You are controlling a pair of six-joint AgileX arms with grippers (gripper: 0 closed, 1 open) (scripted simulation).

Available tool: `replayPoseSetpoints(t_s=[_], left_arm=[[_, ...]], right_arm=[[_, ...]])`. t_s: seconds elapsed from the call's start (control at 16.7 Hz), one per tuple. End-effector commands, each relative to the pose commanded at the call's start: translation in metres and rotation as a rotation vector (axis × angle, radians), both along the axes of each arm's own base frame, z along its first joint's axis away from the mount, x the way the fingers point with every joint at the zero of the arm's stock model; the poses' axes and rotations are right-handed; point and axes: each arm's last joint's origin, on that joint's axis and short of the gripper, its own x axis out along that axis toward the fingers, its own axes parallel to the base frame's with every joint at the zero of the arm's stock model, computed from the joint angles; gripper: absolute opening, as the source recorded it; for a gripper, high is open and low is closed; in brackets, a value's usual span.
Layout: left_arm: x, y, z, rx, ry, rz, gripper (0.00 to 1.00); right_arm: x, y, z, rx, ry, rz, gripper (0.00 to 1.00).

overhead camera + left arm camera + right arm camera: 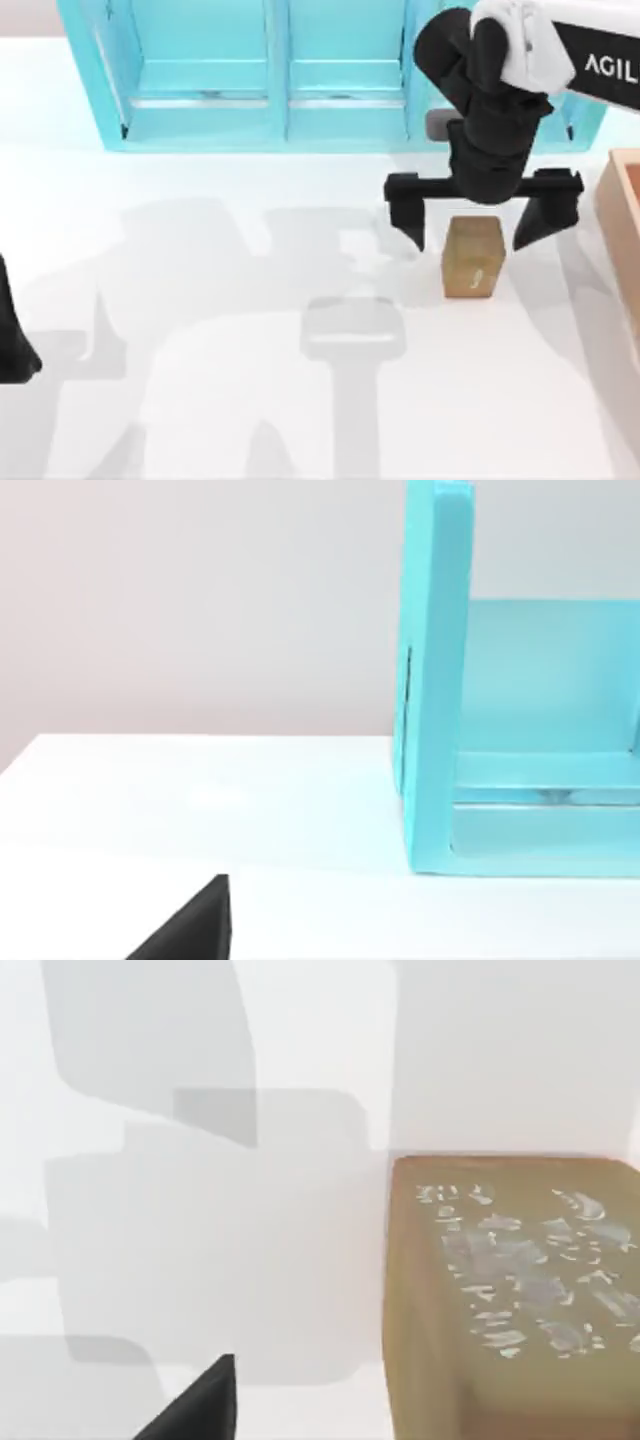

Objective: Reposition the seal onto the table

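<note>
The seal (pixel 472 257), a small tan-brown block with a faint mark on its front face, stands on the white table (pixel 250 400) right of centre. My right gripper (pixel 483 228) hovers open just above and behind it, one black finger on each side, touching neither. The right wrist view shows the seal (pixel 510 1290) close up with pale flecks on its face, and one dark fingertip (pixel 195 1405) beside it. My left arm (pixel 12 335) sits parked at the table's left edge.
A turquoise three-compartment shelf unit (pixel 270 80) runs along the back of the table and appears in the left wrist view (pixel 520 730). An orange-brown box (pixel 622 220) stands at the right edge, close to the right gripper. The table's middle and front are bare.
</note>
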Motion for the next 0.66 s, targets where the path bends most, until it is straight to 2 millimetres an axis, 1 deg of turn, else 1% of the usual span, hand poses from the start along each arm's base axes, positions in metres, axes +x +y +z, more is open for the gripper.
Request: replayPoseSetpoints(t_s=[0.12,0.3,0.42,0.54,0.66], left_arm=[[0.0,0.0,0.0,0.0,0.0,0.0,1.0],[0.0,0.0,0.0,0.0,0.0,0.0,1.0],[0.0,0.0,0.0,0.0,0.0,0.0,1.0],[0.0,0.0,0.0,0.0,0.0,0.0,1.0],[0.0,0.0,0.0,0.0,0.0,0.0,1.0]], right_arm=[[0.004,0.003,0.029,-0.001,0.003,0.002,1.0],[0.003,0.0,0.08,0.0,0.009,-0.008,1.0],[-0.001,-0.004,0.106,0.002,0.003,-0.015,1.0],[-0.004,-0.008,0.121,0.005,-0.004,-0.019,1.0],[-0.005,-0.008,0.124,0.006,-0.006,-0.02,1.0]])
